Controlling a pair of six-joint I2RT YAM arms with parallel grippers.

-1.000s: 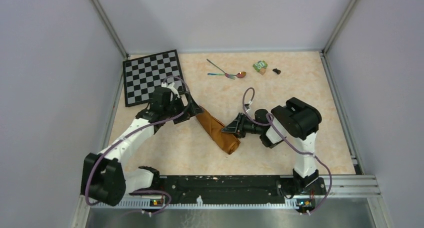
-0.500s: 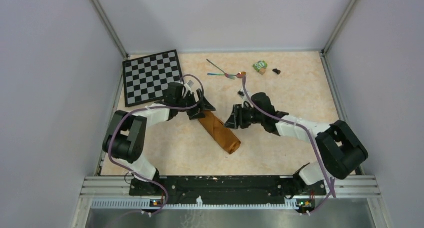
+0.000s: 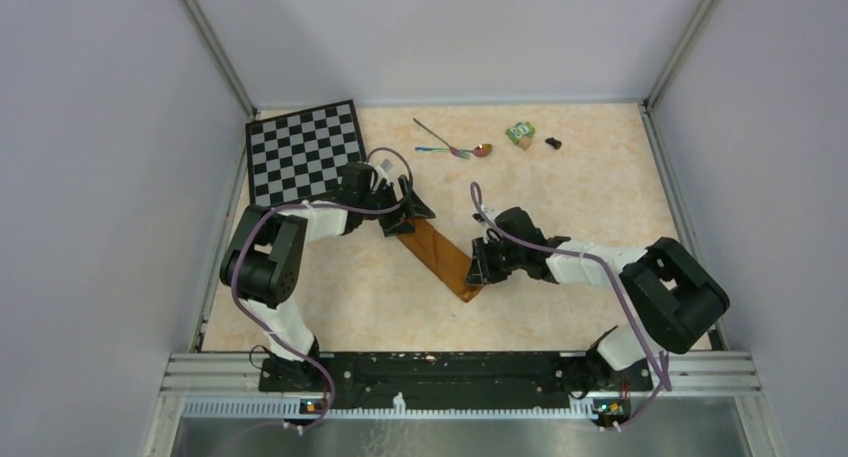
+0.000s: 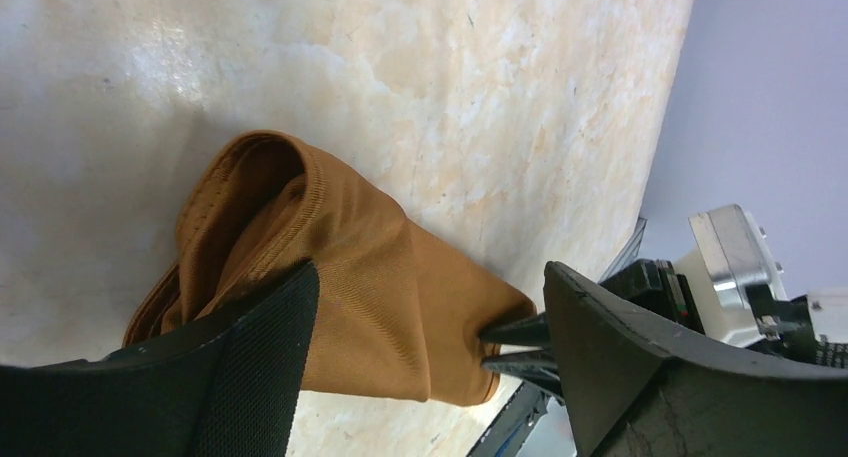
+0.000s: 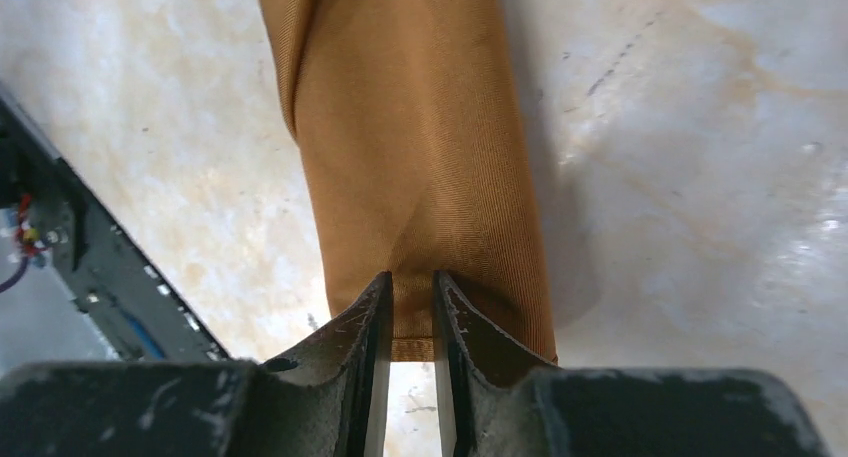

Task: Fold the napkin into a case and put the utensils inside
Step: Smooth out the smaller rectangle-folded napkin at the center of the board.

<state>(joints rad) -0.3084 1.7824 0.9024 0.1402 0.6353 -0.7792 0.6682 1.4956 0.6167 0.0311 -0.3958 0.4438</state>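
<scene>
Orange-brown napkin (image 3: 438,257): right hand (image 5: 412,282) nearly shut over 5 o'clock end, hem partly hidden. Left hand (image 4: 425,277) spread astride 11 o'clock end.

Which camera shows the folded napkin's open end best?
Left wrist: the napkin shows its open end close up. Right wrist shows only the opposite end, under the right claw's tips; top external, a small strip.

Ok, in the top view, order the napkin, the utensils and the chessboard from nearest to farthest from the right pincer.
From the right pincer:
1. napkin, its near end right at the pincer's tips.
2. utensils, straight beyond, near the far edge.
3. chessboard, off in the far-left corner.
</scene>
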